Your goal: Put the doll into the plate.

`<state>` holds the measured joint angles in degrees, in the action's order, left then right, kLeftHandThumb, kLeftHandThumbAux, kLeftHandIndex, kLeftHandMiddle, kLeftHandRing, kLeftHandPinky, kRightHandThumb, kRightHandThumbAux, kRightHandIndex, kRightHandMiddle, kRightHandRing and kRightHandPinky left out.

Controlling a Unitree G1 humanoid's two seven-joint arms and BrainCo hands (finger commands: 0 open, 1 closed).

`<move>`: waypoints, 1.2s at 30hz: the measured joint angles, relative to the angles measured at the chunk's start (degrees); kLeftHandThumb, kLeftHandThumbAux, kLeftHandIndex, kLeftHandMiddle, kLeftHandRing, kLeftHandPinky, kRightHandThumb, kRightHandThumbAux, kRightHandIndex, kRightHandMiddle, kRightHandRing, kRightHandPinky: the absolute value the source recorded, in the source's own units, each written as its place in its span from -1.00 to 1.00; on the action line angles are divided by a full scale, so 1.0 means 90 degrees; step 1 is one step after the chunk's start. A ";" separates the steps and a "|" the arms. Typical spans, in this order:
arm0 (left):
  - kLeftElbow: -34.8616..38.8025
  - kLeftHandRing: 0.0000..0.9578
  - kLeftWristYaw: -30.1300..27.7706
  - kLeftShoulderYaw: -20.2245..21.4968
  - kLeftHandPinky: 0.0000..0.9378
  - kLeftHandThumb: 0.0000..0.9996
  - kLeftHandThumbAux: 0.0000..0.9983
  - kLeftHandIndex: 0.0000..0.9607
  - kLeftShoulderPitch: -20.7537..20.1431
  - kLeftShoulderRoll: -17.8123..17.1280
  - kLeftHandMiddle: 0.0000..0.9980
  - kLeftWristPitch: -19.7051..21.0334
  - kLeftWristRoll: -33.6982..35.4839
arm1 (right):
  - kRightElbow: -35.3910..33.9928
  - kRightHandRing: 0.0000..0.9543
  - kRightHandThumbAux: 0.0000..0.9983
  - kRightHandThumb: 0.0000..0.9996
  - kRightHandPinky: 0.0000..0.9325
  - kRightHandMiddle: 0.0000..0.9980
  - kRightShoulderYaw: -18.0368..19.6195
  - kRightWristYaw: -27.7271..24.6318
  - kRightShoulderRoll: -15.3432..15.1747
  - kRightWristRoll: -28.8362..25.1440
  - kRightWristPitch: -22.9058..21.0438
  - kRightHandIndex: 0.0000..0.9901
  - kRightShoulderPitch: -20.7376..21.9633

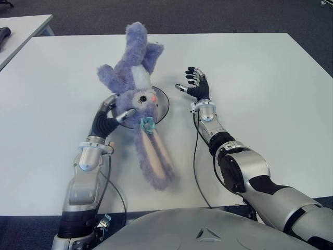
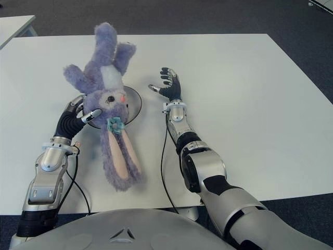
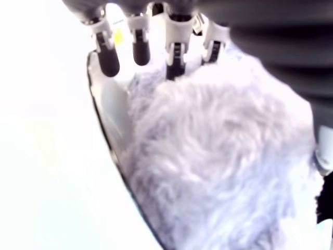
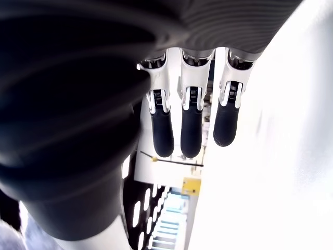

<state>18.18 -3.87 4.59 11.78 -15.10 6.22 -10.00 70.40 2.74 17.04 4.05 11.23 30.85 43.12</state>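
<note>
Left hand grips the doll over the plate; right hand spread, empty.

Even, bright overhead light fills both eye views; the white counter shows soft, faint shadows and no harsh glare. The plush doll is sharp there. Both wrist views are heavily overexposed: the counter washes out to pure white. In the left wrist view the doll's fur blurs at close range; dark, unfocused casing fills much of the right wrist view.
</note>
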 measured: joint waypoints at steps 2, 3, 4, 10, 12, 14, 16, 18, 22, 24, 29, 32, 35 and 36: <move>0.0000 -0.98 0.0000 0.0053 -1.00 -1.00 -0.13 -1.00 0.0007 -0.0002 -0.98 0.0002 0.0002 | -0.0001 -0.44 0.91 -0.82 -0.43 -0.44 0.0001 -0.0008 0.0001 -0.0001 0.0000 -0.56 0.0000; 0.0000 -0.98 0.0000 0.0082 -0.99 -1.00 -0.13 -1.00 0.0009 -0.0002 -0.98 0.0004 0.0002 | -0.0002 -0.44 0.91 -0.82 -0.44 -0.44 0.0001 -0.0011 0.0002 -0.0001 0.0000 -0.56 0.0000; 0.0000 -0.98 0.0000 0.0108 -0.99 -1.00 -0.13 -1.00 0.0009 -0.0003 -0.97 0.0005 0.0002 | -0.0003 -0.44 0.91 -0.82 -0.44 -0.44 0.0001 -0.0013 0.0003 -0.0002 0.0001 -0.56 0.0000; -0.0001 -0.98 0.0000 0.0184 -0.99 -1.00 -0.13 -1.00 0.0010 -0.0012 -0.97 0.0017 0.0006 | -0.0005 -0.44 0.90 -0.83 -0.43 -0.44 0.0004 -0.0015 0.0004 -0.0005 0.0001 -0.56 0.0000; -0.0006 -0.98 0.0000 0.0200 -1.00 -1.00 -0.13 -1.00 0.0014 -0.0016 -0.97 0.0017 0.0013 | -0.0006 -0.44 0.90 -0.83 -0.43 -0.44 0.0005 -0.0016 0.0004 -0.0006 0.0001 -0.56 0.0000; -0.0016 -0.99 0.0000 0.0213 -1.00 -1.00 -0.12 -1.00 0.0023 -0.0020 -0.97 0.0015 0.0026 | -0.0006 -0.44 0.90 -0.83 -0.44 -0.44 0.0005 -0.0018 0.0004 -0.0007 0.0001 -0.56 0.0000; -0.0031 -0.99 0.0000 0.0226 -1.00 -1.00 -0.11 -1.00 0.0032 -0.0022 -0.97 0.0002 0.0056 | -0.0006 -0.44 0.90 -0.83 -0.43 -0.44 0.0005 -0.0019 0.0004 -0.0007 0.0002 -0.55 0.0000; -0.0043 -0.99 0.0000 0.0235 -1.00 -1.00 -0.10 -1.00 0.0034 -0.0022 -0.98 -0.0018 0.0080 | -0.0006 -0.44 0.90 -0.83 -0.44 -0.44 0.0005 -0.0020 0.0004 -0.0008 0.0002 -0.55 0.0000; -0.0056 -0.99 0.0000 0.0247 -1.00 -1.00 -0.09 -1.00 0.0036 -0.0022 -0.98 -0.0037 0.0140 | -0.0006 -0.44 0.91 -0.83 -0.44 -0.44 0.0005 -0.0026 0.0004 -0.0010 0.0003 -0.55 0.0000; -0.0065 -0.98 0.0000 0.0249 -0.99 -1.00 -0.09 -1.00 0.0036 -0.0022 -0.98 -0.0049 0.0157 | -0.0007 -0.44 0.90 -0.84 -0.44 -0.44 0.0005 -0.0031 0.0004 -0.0010 0.0003 -0.55 0.0000; -0.0076 -0.98 0.0000 0.0255 -1.00 -1.00 -0.09 -1.00 0.0036 -0.0023 -0.97 -0.0067 0.0187 | -0.0006 -0.44 0.90 -0.85 -0.42 -0.44 0.0004 -0.0035 0.0004 -0.0009 0.0004 -0.55 0.0000; -0.0081 -0.97 0.0000 0.0259 -1.00 -1.00 -0.10 -1.00 0.0036 -0.0025 -0.96 -0.0071 0.0199 | -0.0007 -0.44 0.90 -0.85 -0.43 -0.44 0.0003 -0.0035 0.0004 -0.0009 0.0003 -0.55 0.0000; -0.0082 -0.96 0.0000 0.0266 -0.98 -1.00 -0.11 -1.00 0.0035 -0.0029 -0.95 -0.0070 0.0232 | -0.0007 -0.44 0.92 -0.84 -0.44 -0.44 0.0003 -0.0035 0.0004 -0.0009 0.0004 -0.54 0.0000; -0.0082 -0.95 0.0000 0.0271 -0.97 -1.00 -0.11 -1.00 0.0035 -0.0030 -0.95 -0.0070 0.0238 | -0.0007 -0.44 0.92 -0.84 -0.44 -0.44 0.0003 -0.0035 0.0004 -0.0009 0.0004 -0.54 0.0000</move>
<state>17.45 -3.87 7.02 12.10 -15.37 5.59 -7.85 70.34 2.76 16.73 4.08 11.14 30.88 43.12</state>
